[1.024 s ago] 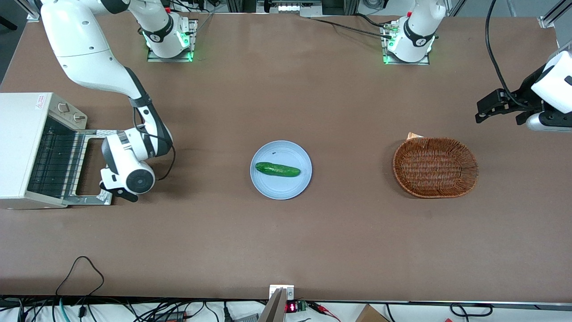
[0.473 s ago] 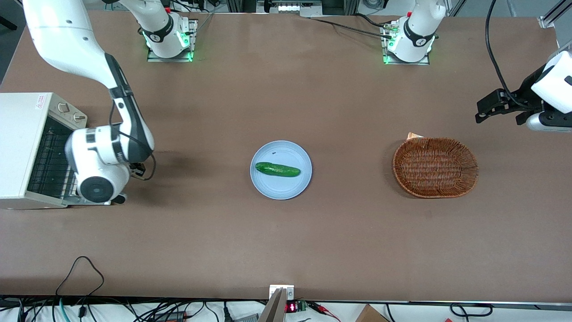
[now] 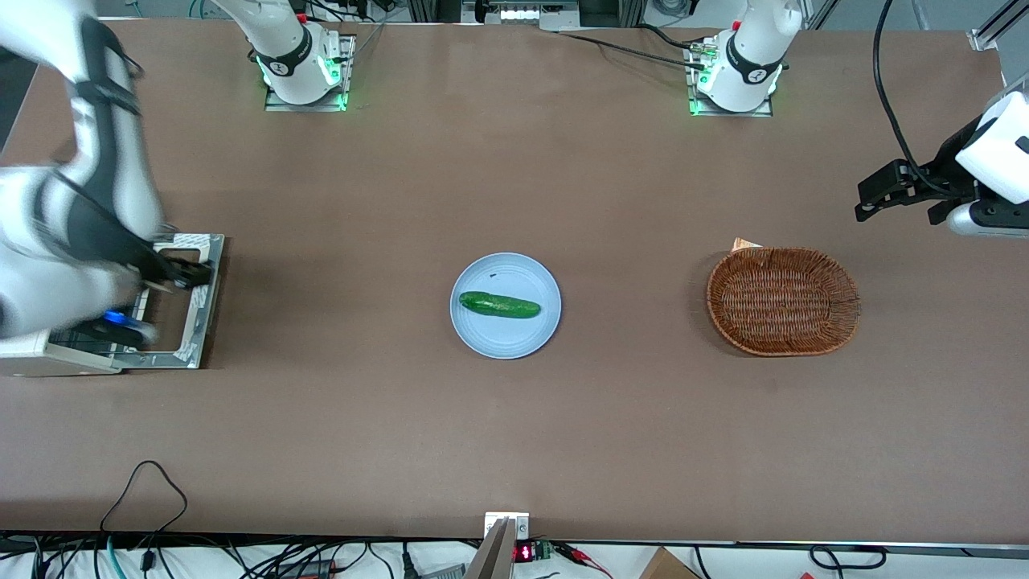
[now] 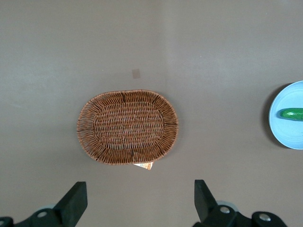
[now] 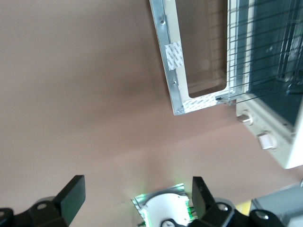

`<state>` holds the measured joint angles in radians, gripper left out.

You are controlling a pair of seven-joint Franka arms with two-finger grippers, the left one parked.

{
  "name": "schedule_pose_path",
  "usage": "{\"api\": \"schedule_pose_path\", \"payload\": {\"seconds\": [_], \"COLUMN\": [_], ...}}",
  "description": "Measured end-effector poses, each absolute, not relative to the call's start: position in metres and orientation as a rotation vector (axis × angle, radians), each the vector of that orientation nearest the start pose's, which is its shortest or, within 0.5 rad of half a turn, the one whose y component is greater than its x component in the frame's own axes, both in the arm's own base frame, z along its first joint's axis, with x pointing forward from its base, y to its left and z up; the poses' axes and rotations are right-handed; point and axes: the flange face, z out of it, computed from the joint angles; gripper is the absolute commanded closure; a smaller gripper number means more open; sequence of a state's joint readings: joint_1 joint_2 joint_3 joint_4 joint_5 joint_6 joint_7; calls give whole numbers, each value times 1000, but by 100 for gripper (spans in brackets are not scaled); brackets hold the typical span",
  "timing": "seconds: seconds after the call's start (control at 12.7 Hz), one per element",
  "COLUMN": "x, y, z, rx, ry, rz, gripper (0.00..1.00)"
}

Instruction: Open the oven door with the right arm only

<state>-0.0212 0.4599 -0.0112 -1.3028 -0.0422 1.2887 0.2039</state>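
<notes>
The oven door (image 3: 201,314) lies folded down flat on the table in front of the white toaster oven (image 3: 32,363). In the right wrist view the door (image 5: 170,71) shows as a grey metal frame round a glass window, with the oven's wire rack (image 5: 265,47) and its two knobs (image 5: 245,117) beside it. The right arm (image 3: 72,217) hangs above the oven and hides most of it. Its gripper (image 3: 181,275) is above the door, apart from it. In the wrist view the gripper (image 5: 137,191) is open with nothing between its fingers.
A light blue plate (image 3: 530,330) with a green cucumber (image 3: 498,305) sits mid-table. A wicker basket (image 3: 783,301) lies toward the parked arm's end. The working arm's base (image 3: 301,68) stands farther from the camera. Cables (image 3: 145,482) trail at the table's near edge.
The right arm has swung from beside the open door up over the oven, toward the working arm's end of the table. The door has stayed flat and open.
</notes>
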Motion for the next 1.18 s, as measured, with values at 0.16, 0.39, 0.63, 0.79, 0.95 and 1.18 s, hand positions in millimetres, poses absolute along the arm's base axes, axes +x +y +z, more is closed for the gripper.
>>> {"api": "schedule_pose_path", "payload": {"seconds": [0.16, 0.39, 0.63, 0.79, 0.95, 1.18], "x": [618, 595, 581, 576, 562, 553], "y": [-50, -52, -2, 39, 46, 43], "z": [507, 564, 575, 568, 560, 554], "rx": [-3058, -3063, -3095, -3104, -3103, -3104], "ry": [272, 232, 108, 14, -6, 3], "rz": [642, 477, 257, 15, -63, -53], "gripper": [0, 0, 0, 0, 0, 0]}}
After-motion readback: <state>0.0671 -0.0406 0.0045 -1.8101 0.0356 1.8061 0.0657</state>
